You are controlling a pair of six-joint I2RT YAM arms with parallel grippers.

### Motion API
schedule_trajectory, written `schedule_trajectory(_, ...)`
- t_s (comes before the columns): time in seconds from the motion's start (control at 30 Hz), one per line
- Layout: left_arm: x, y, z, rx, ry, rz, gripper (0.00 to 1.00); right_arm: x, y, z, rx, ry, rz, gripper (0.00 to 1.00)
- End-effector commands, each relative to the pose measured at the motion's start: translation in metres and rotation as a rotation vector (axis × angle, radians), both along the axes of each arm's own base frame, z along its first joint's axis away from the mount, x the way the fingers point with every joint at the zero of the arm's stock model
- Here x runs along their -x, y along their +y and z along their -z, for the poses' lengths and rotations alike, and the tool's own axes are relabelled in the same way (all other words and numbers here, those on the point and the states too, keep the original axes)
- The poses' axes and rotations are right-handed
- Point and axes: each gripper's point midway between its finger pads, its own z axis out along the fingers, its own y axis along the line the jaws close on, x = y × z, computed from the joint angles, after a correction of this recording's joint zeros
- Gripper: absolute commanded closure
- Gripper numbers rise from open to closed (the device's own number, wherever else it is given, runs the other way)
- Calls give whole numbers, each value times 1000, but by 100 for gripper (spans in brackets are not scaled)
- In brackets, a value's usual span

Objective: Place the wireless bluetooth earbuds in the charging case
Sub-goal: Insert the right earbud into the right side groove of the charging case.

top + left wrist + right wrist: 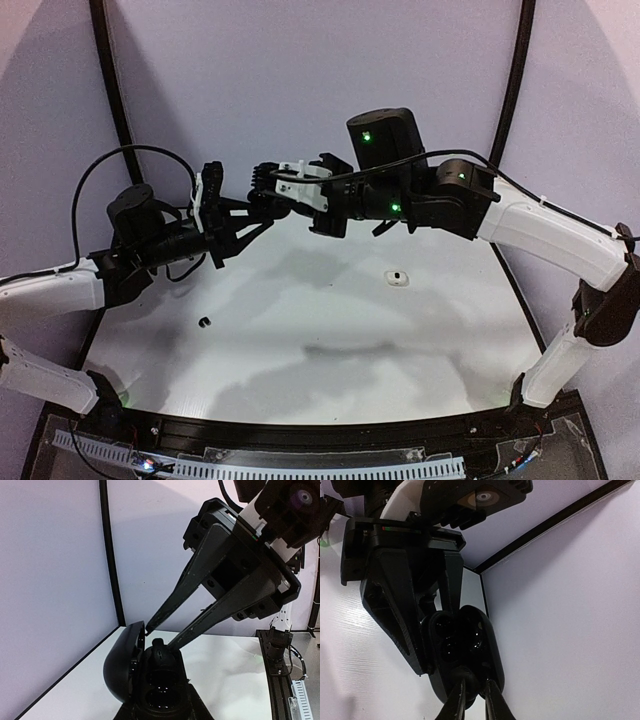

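My left gripper (255, 215) is shut on an open black charging case (162, 690) and holds it in the air above the back of the table, with the lid (120, 665) swung to the left. My right gripper (159, 639) is open around a black earbud (160, 652) at the upper socket of the case. The right wrist view shows that earbud (472, 677) between my fingertips (457, 702), against the case (465, 640). The lower socket looks empty. A second black earbud (205, 322) lies on the table at the front left. No white earbuds can be made out.
A small white item with a dark spot (397, 278) lies on the white table (320, 370) to the right of the middle. Purple walls close in the back and sides. A black rail (280, 680) runs along the table's edge.
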Motion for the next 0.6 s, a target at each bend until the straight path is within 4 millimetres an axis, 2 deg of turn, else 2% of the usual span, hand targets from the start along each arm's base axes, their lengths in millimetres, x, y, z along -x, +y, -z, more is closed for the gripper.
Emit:
schedule_trajectory(0.0, 4, 6, -18, 43, -43, -11, 99, 18, 2, -6, -13, 29, -51, 84)
schedule_trajectory(0.17, 5, 5, -12, 18, -61, -7, 99, 32, -6, -30, -93, 78, -93, 75)
schedule_trajectory(0.23, 7, 4, -11, 18, -68, 8, 99, 38, -6, -34, -114, 103, -119, 74)
schedule_trajectory(0.37, 15, 2, -12, 26, -80, 55, 99, 39, -13, -44, -155, 125, -108, 73)
schedule_trajectory(0.5, 39, 0, -10, 16, -146, 166, 99, 43, -29, -64, -244, 168, -120, 73)
schedule_trajectory(0.57, 60, 0, -9, 15, -184, 279, 99, 46, -40, -79, -310, 204, -134, 71)
